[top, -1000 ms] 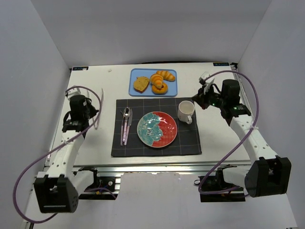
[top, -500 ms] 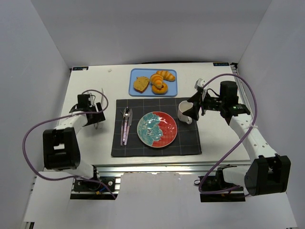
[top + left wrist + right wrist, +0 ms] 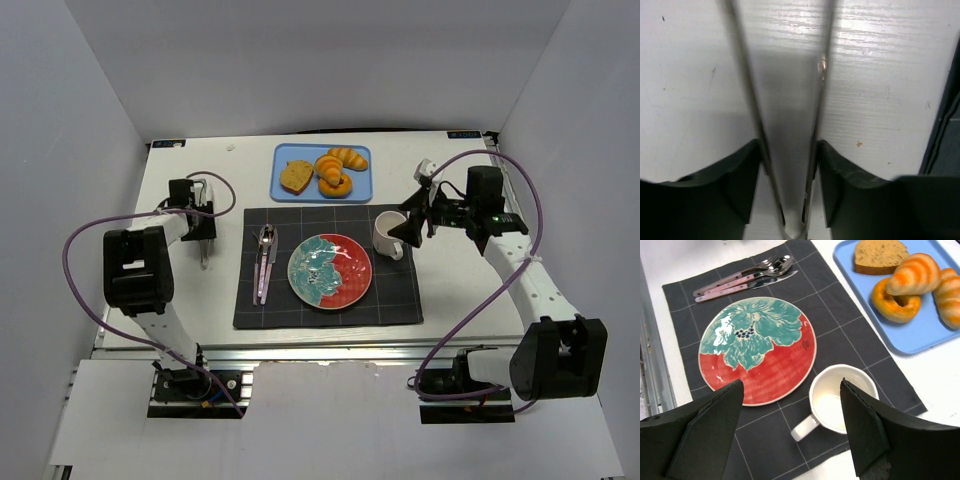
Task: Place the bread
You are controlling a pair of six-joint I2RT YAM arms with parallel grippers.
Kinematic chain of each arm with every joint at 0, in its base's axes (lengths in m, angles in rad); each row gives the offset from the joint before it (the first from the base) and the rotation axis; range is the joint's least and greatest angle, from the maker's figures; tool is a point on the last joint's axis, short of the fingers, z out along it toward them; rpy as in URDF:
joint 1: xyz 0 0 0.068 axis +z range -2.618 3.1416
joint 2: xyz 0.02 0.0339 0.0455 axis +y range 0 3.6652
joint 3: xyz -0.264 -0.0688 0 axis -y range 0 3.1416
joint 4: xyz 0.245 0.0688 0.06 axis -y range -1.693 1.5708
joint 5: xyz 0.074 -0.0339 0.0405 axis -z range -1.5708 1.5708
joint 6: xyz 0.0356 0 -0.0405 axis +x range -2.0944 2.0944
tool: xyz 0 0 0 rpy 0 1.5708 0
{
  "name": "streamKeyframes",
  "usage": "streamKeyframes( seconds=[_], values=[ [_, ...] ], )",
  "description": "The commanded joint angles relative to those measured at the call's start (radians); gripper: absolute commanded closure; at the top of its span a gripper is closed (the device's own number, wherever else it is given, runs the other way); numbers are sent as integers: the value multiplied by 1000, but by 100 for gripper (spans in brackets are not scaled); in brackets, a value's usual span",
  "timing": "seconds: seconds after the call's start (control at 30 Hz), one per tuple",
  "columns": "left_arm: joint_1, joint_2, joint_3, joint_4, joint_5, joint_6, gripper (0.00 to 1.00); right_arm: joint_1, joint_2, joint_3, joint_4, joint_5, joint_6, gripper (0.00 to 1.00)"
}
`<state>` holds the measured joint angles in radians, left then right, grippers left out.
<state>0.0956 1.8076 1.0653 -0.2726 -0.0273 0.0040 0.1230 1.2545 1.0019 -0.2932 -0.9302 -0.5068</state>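
Currently, far left: seeing left hand (image 3: 788,145) low over the white table (image 3: 240,170), left of the dark placemat (image 3: 400,295), fingers (image 3: 735,185) either side of thin metal tongs (image 3: 747,100) lying on the table. Tong arms right against the inner finger faces; can't tell if clenched on them or just bracketing. Next, on the placemat's left part: cutlery (image 3: 264,255) side by side, pink handles toward the near edge. Centre of placemat: round plate (image 3: 330,270), teal flower over red. Behind the placemat, on the table: blue tray (image 3: 280,155) holding the bread (image 3: 296,177) at its left end, lying flat, with a ring pastry (image 3: 334,184) and striped croissants (image 3: 347,158) to its right. Bread well apart from both hands. Right part of placemat: white mug (image 3: 390,234), upright, handle toward the near edge. Above and just right of the mug: right hand (image 3: 791,385), released, fingers spread wide, hovering, angled down toward mug and plate rim.
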Motion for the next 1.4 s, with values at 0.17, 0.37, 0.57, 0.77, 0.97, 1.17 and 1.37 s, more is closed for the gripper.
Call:
streamKeyframes(
  seconds=[0.17, 0.37, 0.57, 0.77, 0.97, 1.17, 1.37],
  values=[
    [23, -42, -57, -51, 26, 25, 78, -65, 9, 56, 14, -25, -2, 18],
    [21, -244, -24, -33, 177, -161, 80, -82, 31, 84, 19, -38, 4, 18],
    [-57, -340, -13, 70, 349, -465, 55, -97, 36, 83, 42, -45, 17, 18],
    [-175, -286, 25, 96, 389, -570, 51, -112, 22, 57, 57, -62, 25, 18],
    [-212, -177, 159, 41, 376, -562, 50, -143, 14, 43, 68, -81, 28, 17],
    [-227, -114, 228, -5, 356, -538, 48, -154, 13, 29, 88, -96, 44, 17],
    [-241, -71, 245, 3, 375, -541, 48, -158, 22, 40, 97, -98, 50, 17]
  ],
)
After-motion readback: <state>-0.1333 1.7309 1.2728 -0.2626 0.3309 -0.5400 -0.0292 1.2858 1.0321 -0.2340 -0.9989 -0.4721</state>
